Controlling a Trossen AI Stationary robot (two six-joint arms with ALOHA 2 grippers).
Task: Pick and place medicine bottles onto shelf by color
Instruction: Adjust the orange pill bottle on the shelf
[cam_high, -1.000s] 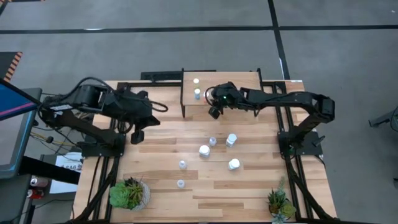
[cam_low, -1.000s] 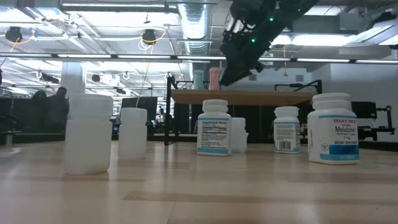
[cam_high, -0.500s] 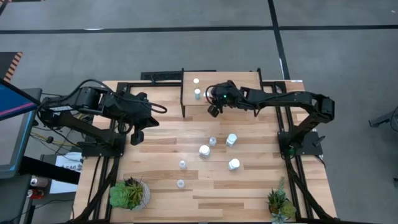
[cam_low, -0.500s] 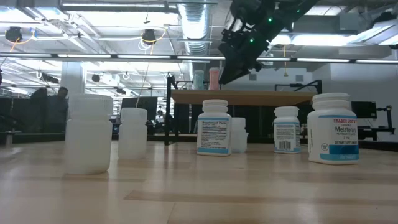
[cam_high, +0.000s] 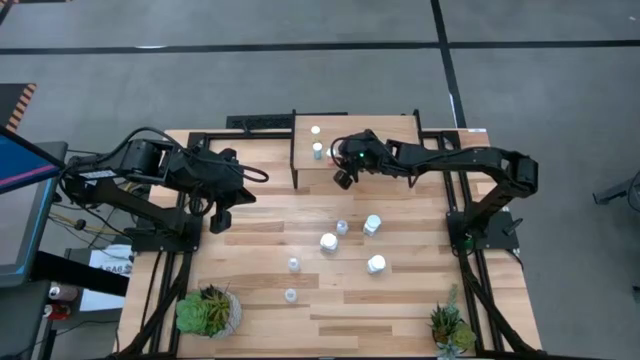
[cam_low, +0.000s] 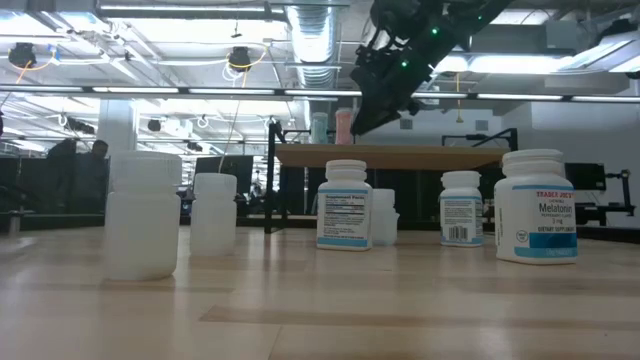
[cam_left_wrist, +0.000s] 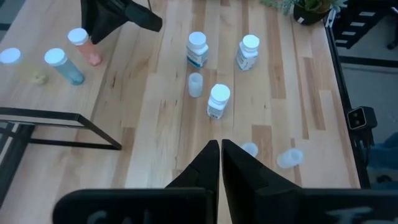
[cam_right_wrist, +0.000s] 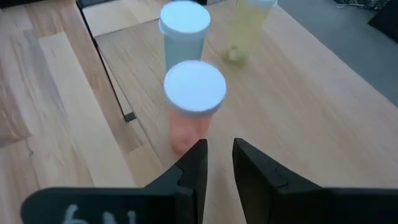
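An orange medicine bottle (cam_right_wrist: 191, 109) with a white cap stands upright on the light-wood shelf (cam_high: 385, 128) at the table's far side. A pale blue bottle (cam_right_wrist: 184, 34) and a yellowish one (cam_right_wrist: 245, 25) stand beyond it. My right gripper (cam_right_wrist: 219, 146) hovers over the shelf just short of the orange bottle. Its fingers are a narrow gap apart with nothing between them. My left gripper (cam_left_wrist: 220, 152) is shut and raised over the table's left part (cam_high: 220, 215). Several white and clear bottles (cam_high: 328, 242) stand on the tabletop.
Two small potted plants (cam_high: 208, 310) (cam_high: 450, 328) sit at the table's near corners. The shelf's thin black legs (cam_high: 294, 165) stand at both its ends. Bare tabletop lies between the left arm and the loose bottles (cam_low: 536, 205).
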